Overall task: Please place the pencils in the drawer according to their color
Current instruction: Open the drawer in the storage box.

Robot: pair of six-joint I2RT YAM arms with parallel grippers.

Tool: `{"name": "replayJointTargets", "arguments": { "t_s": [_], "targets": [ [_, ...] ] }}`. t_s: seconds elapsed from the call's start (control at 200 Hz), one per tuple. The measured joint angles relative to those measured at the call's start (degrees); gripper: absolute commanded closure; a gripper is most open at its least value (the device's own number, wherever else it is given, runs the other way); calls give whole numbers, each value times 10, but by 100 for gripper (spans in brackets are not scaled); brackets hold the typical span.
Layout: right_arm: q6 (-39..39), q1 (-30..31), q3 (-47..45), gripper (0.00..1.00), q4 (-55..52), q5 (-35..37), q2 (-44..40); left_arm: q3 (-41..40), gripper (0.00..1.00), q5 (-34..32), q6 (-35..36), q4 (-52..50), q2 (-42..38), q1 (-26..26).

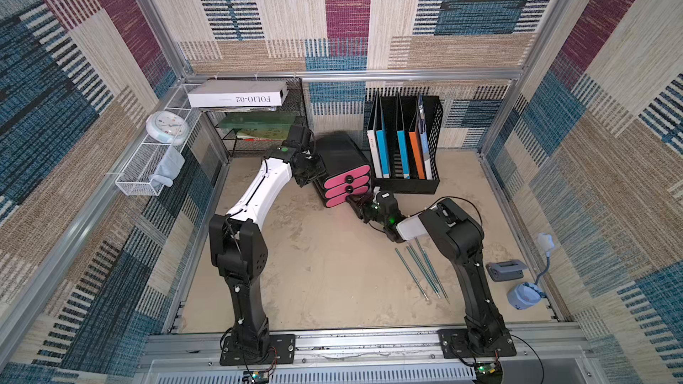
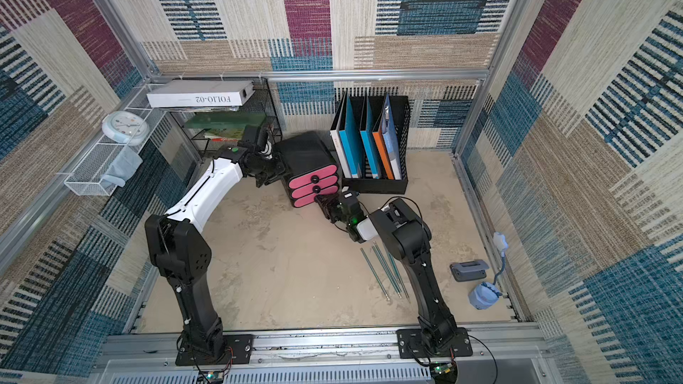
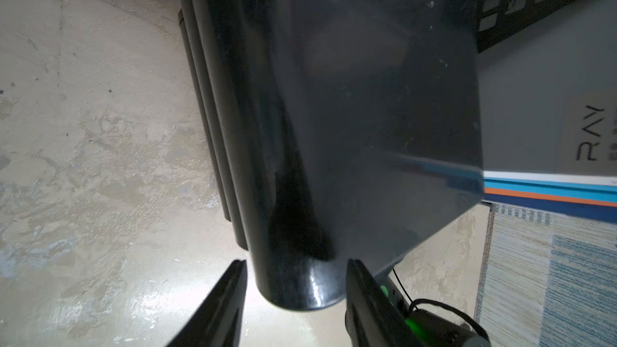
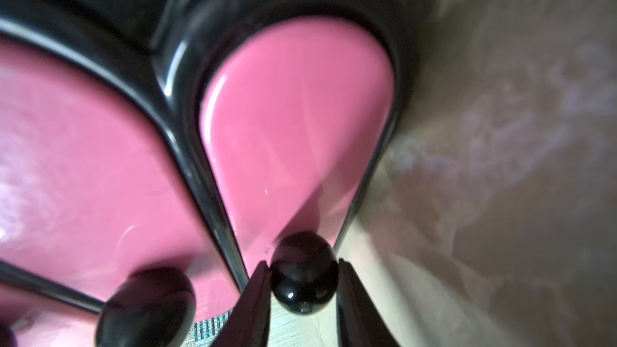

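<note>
Drawer knob (image 4: 302, 275), the lowest, is being pinched by the right claw (image 4: 303, 262). The left claw (image 3: 297, 262) is straddling the black chest (image 3: 334, 95) at its front left corner, and whether it is gripping is unclear. That chest is standing near the back edge of the bench (image 1: 314, 271), with teal pencils (image 1: 424, 272) lying toward its right front corner.

file holder (image 1: 406, 185) with folders (image 1: 382, 149); white box (image 1: 236, 94) on mesh shelf (image 1: 298, 105); clock (image 1: 166, 127) in basket (image 1: 138, 177)

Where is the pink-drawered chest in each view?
Top view: chest at centre.
Top view: chest just left of centre.
Left wrist: its black shell fills the middle.
Right wrist: pink drawer fronts fill the frame; right gripper on the bottom knob.
Shared landmark: file holder, absent from right wrist view.
</note>
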Motion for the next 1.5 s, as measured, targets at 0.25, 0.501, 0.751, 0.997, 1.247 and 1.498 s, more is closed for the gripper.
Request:
{"name": "replayJointTargets", "arguments": {
  "t_s": [0.25,0.501,0.751,0.997,1.247,1.498],
  "targets": [
    [-1,22,-35,75,0,2,-24,-12,48,-2,0,3,-8,0],
    [-1,42,-89,75,9,14,-57,-33,48,-5,-2,12,-21,1],
    [-1,59,-134,76,12,19,-89,-48,48,-4,-2,20,-33,1],
    [-6,71,-181,76,3,17,-127,-75,48,-1,-4,27,-50,1],
    [-10,77,-234,71,-3,15,-168,-88,48,3,-6,31,-63,0],
    [-21,83,-267,38,-18,15,-210,-97,48,11,-12,33,-84,-1]
  ]
}}
